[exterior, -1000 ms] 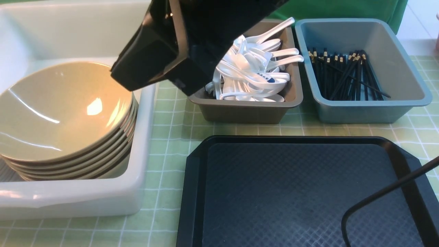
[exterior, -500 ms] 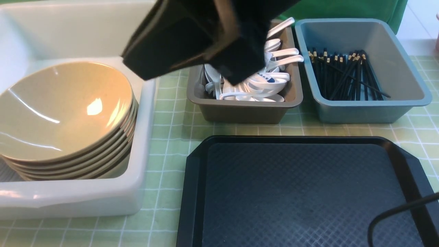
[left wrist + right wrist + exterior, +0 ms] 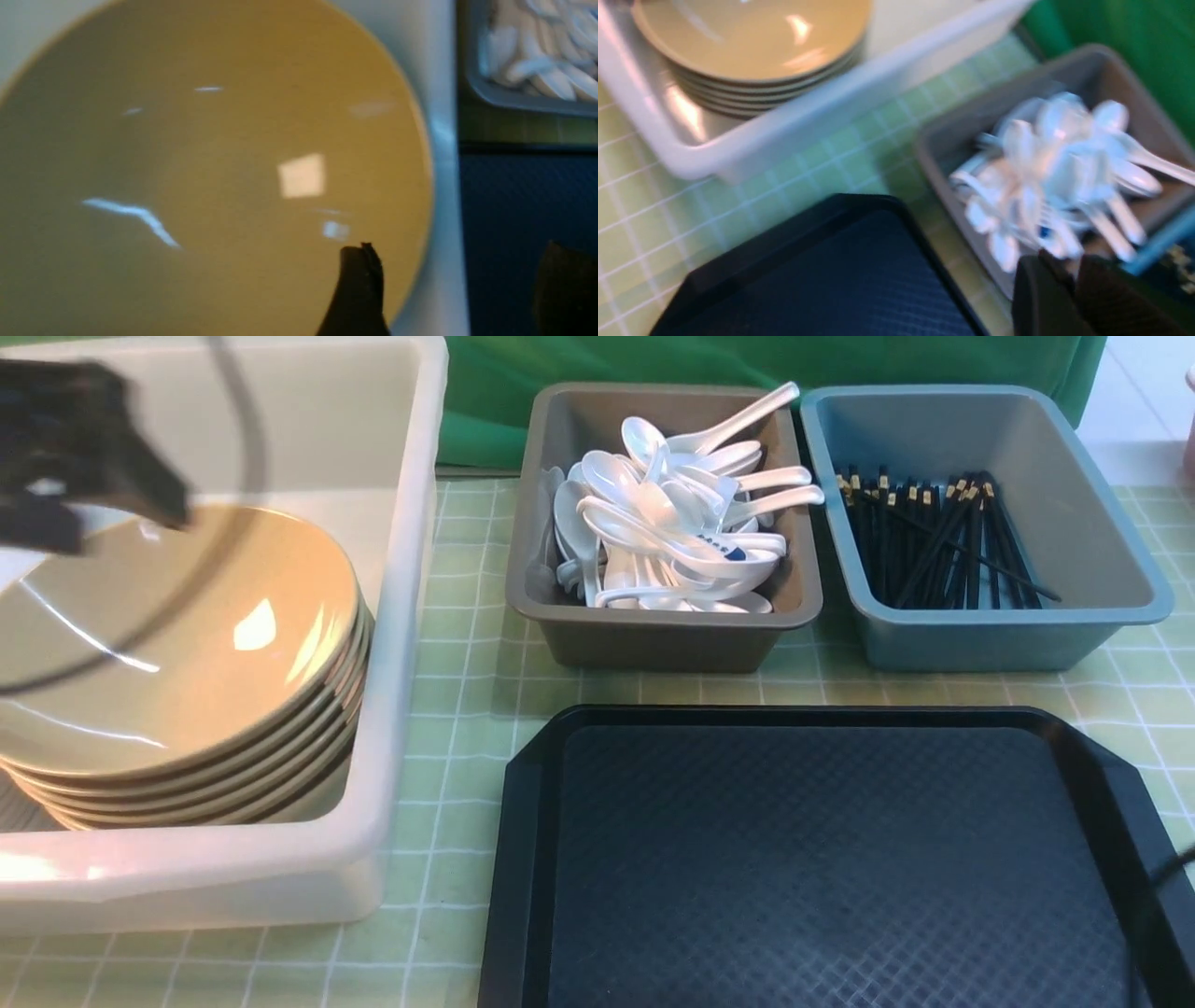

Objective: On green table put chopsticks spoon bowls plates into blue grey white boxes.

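Note:
Several tan bowls sit stacked in the large white box on the green table. My left gripper hovers blurred above them. In the left wrist view it is open and empty, one finger over the top bowl, the other past the box wall. White spoons fill the grey box. Black chopsticks lie in the blue box. My right gripper is slightly open and empty, near the spoons. Plates are out of view.
A black textured tray lies at the front, with nothing on it. A dark cable of the right arm crosses its right corner. Green cloth hangs behind the boxes.
My left gripper came in from the left, over the bowls, and its jaws came apart. The right arm's cable slid off toward the lower right.

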Controlling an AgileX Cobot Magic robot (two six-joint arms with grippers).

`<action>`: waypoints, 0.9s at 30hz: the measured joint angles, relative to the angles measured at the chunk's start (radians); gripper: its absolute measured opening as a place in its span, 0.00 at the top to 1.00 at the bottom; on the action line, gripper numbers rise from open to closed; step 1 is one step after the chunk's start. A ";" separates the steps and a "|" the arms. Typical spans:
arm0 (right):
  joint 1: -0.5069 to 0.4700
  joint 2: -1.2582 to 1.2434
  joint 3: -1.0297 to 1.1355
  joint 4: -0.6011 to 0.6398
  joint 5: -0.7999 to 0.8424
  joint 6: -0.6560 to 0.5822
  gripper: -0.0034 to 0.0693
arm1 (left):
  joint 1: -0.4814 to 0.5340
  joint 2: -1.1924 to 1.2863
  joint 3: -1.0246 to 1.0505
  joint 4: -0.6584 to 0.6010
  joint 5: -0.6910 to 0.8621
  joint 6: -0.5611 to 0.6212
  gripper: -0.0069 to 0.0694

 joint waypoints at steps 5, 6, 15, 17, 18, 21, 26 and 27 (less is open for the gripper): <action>-0.040 -0.206 0.209 -0.042 -0.054 0.042 0.78 | -0.238 -0.059 0.029 0.063 -0.018 -0.015 0.77; -0.043 -0.286 0.307 -0.043 -0.098 0.048 0.77 | -0.273 -0.089 0.050 0.088 -0.018 -0.039 0.84; -0.044 -0.790 1.032 -0.199 -0.528 0.192 0.77 | -0.343 -0.480 0.290 0.240 -0.029 -0.248 0.91; -0.044 -0.884 1.158 -0.249 -0.608 0.251 0.77 | -0.343 -0.601 0.371 0.240 -0.059 -0.273 0.91; -0.044 -0.938 1.241 -0.271 -0.660 0.283 0.76 | -0.343 -0.671 0.424 0.232 -0.079 -0.285 0.91; -0.044 -1.085 1.448 -0.294 -0.787 0.349 0.76 | -0.343 -0.867 0.582 0.182 -0.140 -0.311 0.91; -0.044 -1.254 1.634 -0.303 -0.885 0.452 0.75 | -0.343 -1.182 0.766 0.052 -0.255 -0.312 0.91; -0.044 -1.258 1.638 -0.303 -0.886 0.455 0.75 | -0.343 -1.192 0.771 0.047 -0.262 -0.312 0.91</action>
